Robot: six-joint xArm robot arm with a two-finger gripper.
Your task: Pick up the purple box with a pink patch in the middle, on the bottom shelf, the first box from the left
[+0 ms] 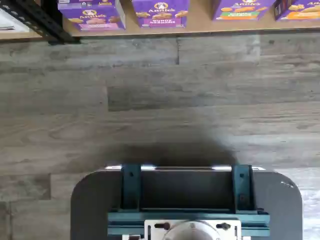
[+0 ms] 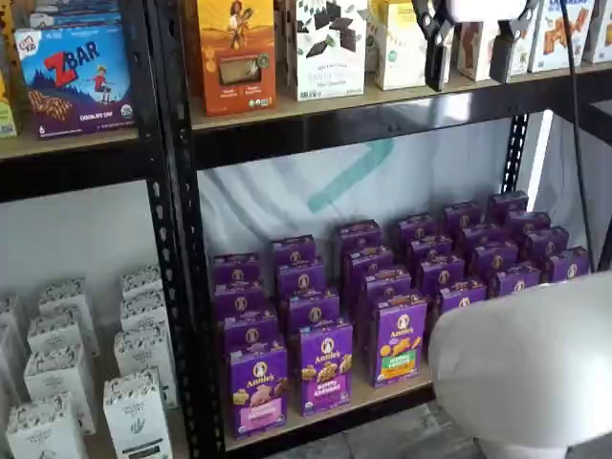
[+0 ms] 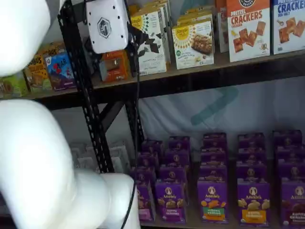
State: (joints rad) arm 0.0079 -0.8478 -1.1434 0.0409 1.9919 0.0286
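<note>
White arm casing (image 2: 535,373) fills the foreground. Behind it, the purple box (image 2: 257,390) stands upright at the bottom shelf's (image 2: 325,421) front left corner. Probably light, stiff cardboard; best pinched across its narrow sides. High above, the gripper (image 2: 470,48) hangs open.

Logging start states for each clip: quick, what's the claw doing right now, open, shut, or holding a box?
Claw: open, a plain gap between its two black fingers, holding nothing; it hangs up by the upper shelf, well above the purple box.
</note>
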